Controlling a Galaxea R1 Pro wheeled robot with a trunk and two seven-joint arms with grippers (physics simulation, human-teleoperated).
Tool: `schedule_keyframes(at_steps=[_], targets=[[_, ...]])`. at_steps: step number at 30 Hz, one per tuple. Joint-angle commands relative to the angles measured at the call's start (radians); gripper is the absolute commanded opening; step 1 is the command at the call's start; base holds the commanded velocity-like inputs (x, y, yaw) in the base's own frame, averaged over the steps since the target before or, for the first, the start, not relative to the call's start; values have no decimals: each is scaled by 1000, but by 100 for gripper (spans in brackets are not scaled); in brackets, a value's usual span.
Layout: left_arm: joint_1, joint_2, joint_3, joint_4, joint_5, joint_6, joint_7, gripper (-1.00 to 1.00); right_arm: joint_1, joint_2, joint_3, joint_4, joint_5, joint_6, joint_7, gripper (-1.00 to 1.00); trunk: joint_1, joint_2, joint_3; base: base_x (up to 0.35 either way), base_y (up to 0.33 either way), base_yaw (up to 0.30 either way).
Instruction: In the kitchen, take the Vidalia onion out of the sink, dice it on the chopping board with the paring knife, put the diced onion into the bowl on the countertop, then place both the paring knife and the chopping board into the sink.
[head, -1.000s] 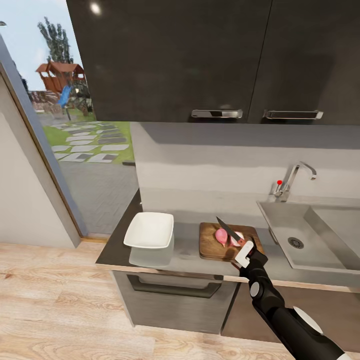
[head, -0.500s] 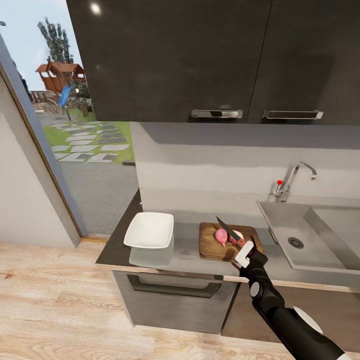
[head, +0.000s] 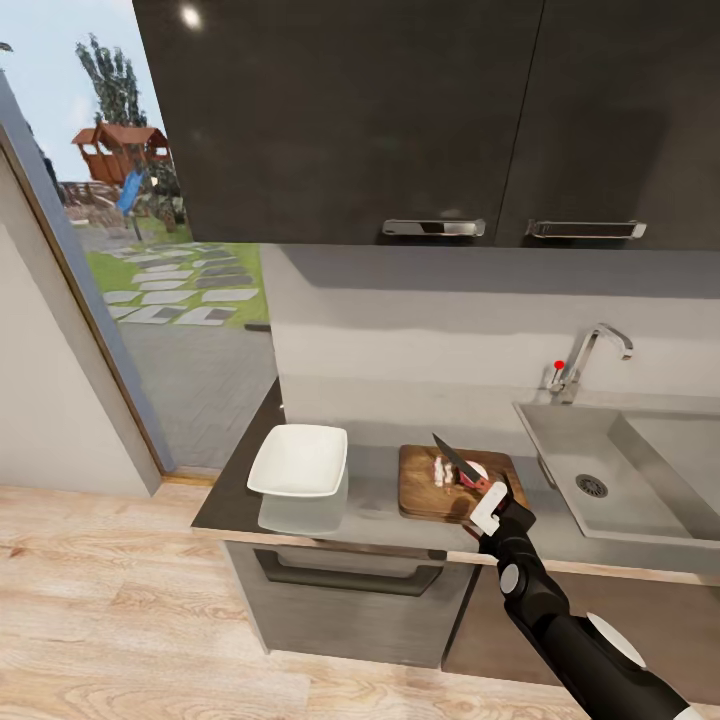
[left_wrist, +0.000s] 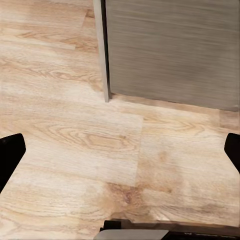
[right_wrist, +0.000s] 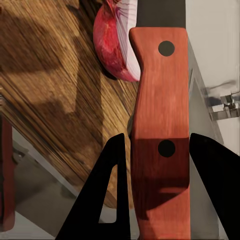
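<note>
Standing at the grey table (head: 372, 500), the robot's right end effector (head: 489, 507) is pinched on the red handle of the paring knife (head: 461, 466), its two black fingers (right_wrist: 112, 190) pressed against either side of the handle. The dark blade slants up and away from the wrist, over the chopping board (head: 420, 486), which lies flat on the table between the bowl (head: 299, 460) and the sink (head: 560, 450). Where the left half of the onion sat a second ago, there is now a little heap of pale diced pieces (head: 439, 470) just left of the blade; the other half (head: 474, 473) lies cut face up on the right side of the knife, close by the handle. In the right wrist view that red-skinned half (right_wrist: 114, 47) rests on the wood just beside the handle. The white bowl stands on the table well to the left of the board. The faucet (head: 590, 358) with its red knob rises behind the steel basin. The left end effector (left_wrist: 120, 150) hangs over the wooden floor (left_wrist: 70, 145) by a cabinet corner, its finger tips spread wide apart with nothing between them.
</note>
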Motion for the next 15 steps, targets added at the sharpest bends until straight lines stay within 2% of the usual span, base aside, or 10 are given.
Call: schedule_keyframes(at_steps=[1,15], targets=[[0,2,-7,-1,7,-2,8,100,-1,-1,4,-1,2,8,-4,-100,1,-2,-2,0,0,0],[0,0,-7,-1,7,-2,8,100,-1,0,3,-2,4,8,-4,-100,1,-2,-2,0,-15,0]])
